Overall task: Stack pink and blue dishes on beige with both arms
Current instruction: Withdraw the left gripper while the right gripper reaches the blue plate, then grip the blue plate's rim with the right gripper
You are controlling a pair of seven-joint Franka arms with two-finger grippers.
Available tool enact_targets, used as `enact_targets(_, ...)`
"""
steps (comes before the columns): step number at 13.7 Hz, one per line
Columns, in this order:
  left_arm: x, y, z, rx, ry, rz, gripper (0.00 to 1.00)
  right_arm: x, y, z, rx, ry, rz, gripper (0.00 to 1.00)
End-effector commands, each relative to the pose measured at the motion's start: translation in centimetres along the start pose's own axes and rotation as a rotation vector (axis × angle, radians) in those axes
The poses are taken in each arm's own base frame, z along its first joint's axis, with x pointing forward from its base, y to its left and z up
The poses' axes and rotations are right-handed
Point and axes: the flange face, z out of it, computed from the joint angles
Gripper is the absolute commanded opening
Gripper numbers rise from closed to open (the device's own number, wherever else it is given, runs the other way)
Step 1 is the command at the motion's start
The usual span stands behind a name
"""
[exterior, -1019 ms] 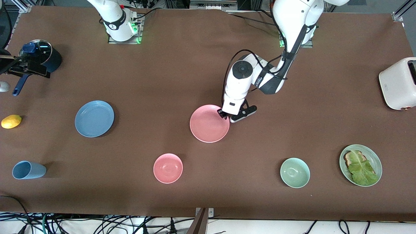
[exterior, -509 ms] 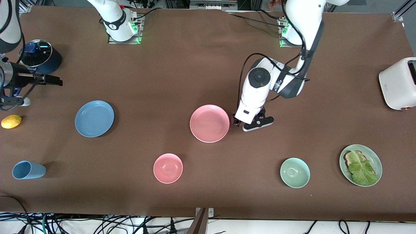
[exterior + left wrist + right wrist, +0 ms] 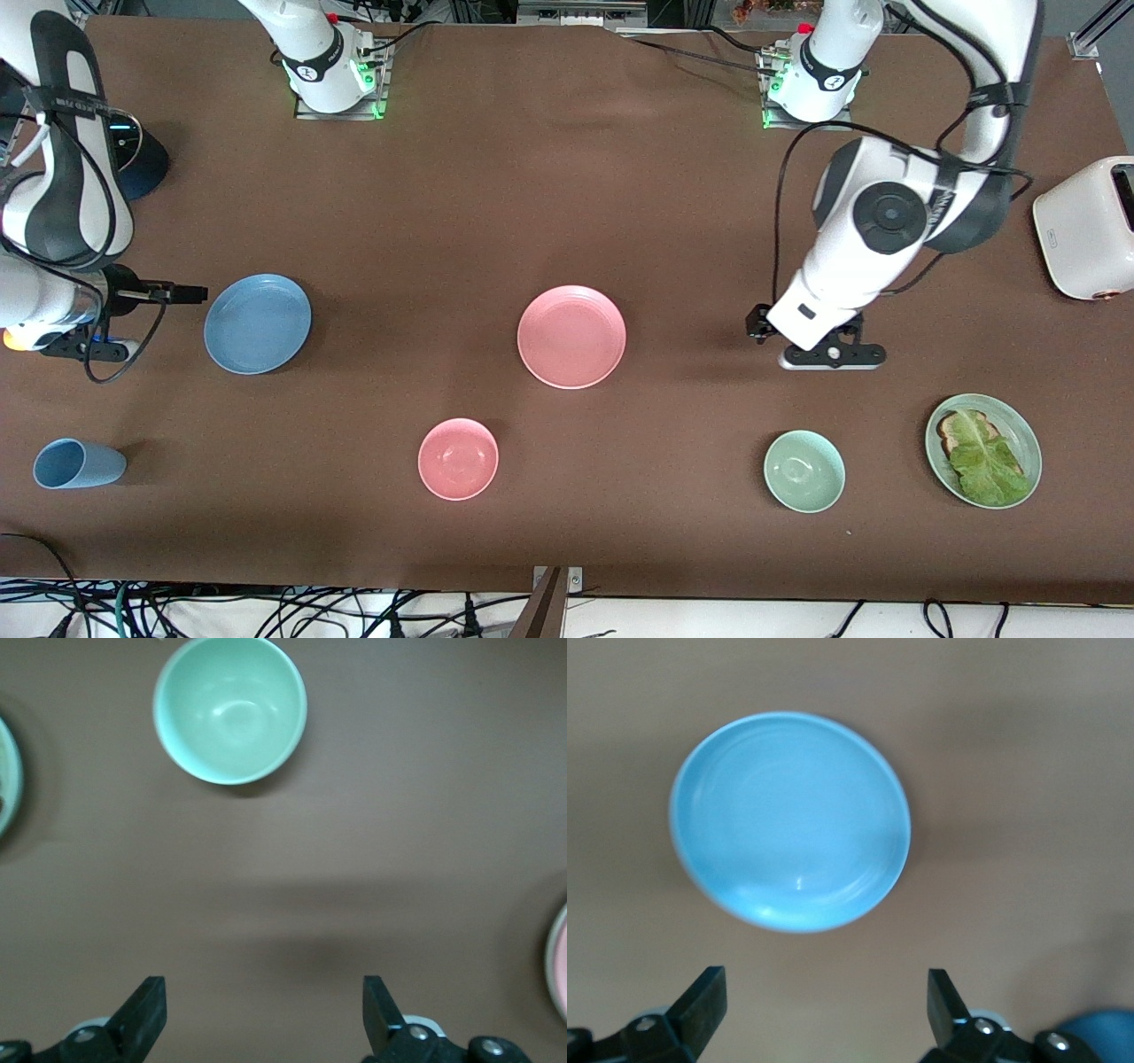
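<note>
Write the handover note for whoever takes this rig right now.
Left gripper: open, empty, over bare table between the pink plate and the green plate with lettuce.
Right gripper: open, empty, at the blue plate, on its side toward the right arm's end of the table.
Both plates lie flat on the table, apart from each other. No beige plate shows in any view.
Done: nothing stacked.
Left: stack the blue plate on the pink plate. Do not take the smaller pink bowl or the blue cup for them.
</note>
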Motion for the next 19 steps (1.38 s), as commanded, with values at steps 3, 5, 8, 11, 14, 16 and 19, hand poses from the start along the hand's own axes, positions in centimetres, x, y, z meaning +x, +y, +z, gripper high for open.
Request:
enact_targets(3,-0.3,-9.6,-4.9,0.001,0.010,0.126,0.99,1.0,6.0,6.8,0.181,0.038,0.020,1.00)
enact_targets(5,-1.0,-11.6,-6.8,-0.002,0.007,0.104,0.98,1.4,7.6,8.9,0.225,0.035,0.045,1.00)
enact_targets(8,-2.7,-16.7,-9.7,-0.023,-0.020,0.021,0.99,2.4,8.6,11.1,0.302,0.037,0.090,0.90)
enact_targets(11,-3.5,-19.1,-14.1,-0.036,-0.048,-0.027,1.00,3.3,8.8,12.6,0.314,0.045,0.108,0.80)
enact_targets(14,-3.8,-18.6,-16.5,-0.034,-0.034,-0.029,1.00,3.8,8.8,13.4,0.306,0.060,0.110,0.69)
enact_targets(16,-3.8,-18.2,-18.0,-0.038,-0.021,-0.009,1.00,3.8,8.7,13.9,0.309,0.054,0.106,0.60)
enact_targets(19,-4.1,-19.5,-19.0,-0.071,-0.027,-0.039,1.00,3.9,8.8,13.8,0.309,0.057,0.105,0.22)
